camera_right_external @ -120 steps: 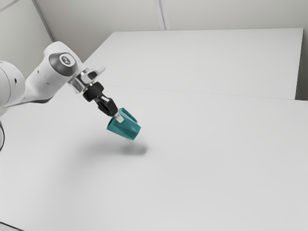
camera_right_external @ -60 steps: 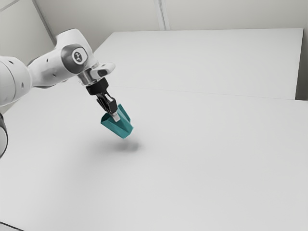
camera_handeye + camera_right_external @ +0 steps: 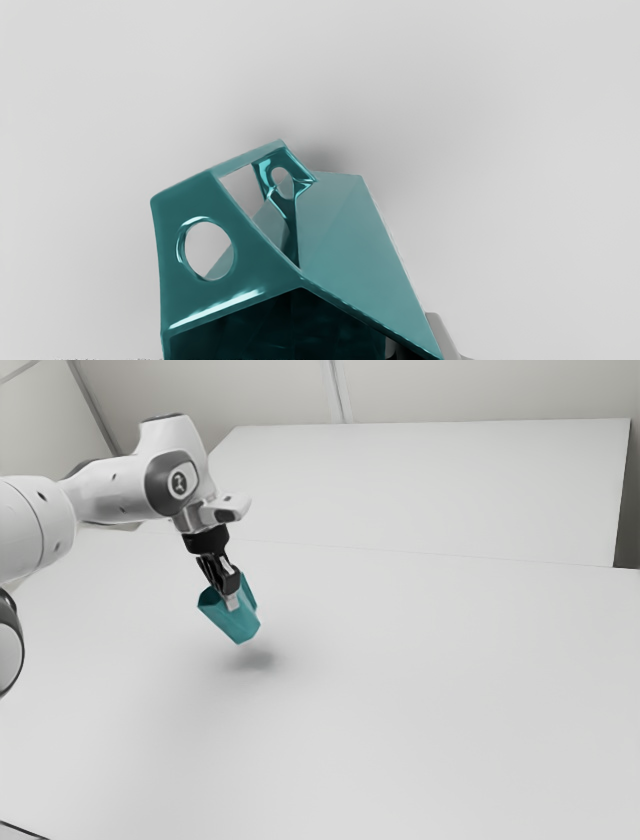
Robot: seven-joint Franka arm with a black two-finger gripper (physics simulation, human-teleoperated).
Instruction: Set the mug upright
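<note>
The teal faceted mug hangs above the table, tilted, its open rim toward the exterior view's upper left and its base toward the lower right. My gripper points down and is shut on the mug's wall near the rim. In the wrist view, the gripper has one grey fingertip outside the wall and the other partly visible inside the dark opening. The mug's handle with its round holes is on the mug beside the gripped wall.
The white table spreads beneath the mug, whose soft shadow lies on it. Behind stands another large white surface, with pale walls beyond it.
My hand has swung to point more steeply down and its fingertips have moved toward the exterior view's left. The held mug has travelled with it and tilts less, its base lower relative to its rim.
</note>
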